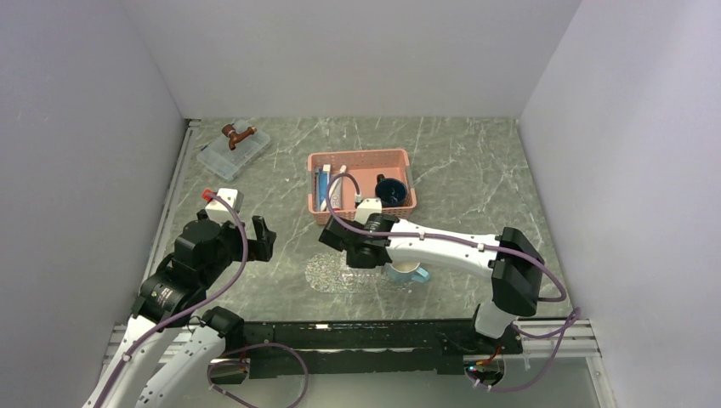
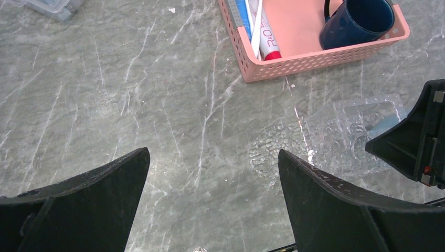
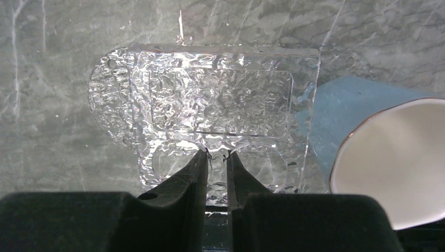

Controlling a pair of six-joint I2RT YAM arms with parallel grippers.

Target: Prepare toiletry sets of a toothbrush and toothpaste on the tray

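Clear rectangular tray [image 3: 220, 100], rim pinched by right gripper [image 3: 215, 156]; left gripper [image 2: 212, 152] spread wide.

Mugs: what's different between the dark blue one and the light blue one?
The dark blue mug sits inside the pink basket; the light blue mug is outside it, right beside the tray. The dark blue mug is dark inside too; the light blue mug is white inside. Both are blue outside.
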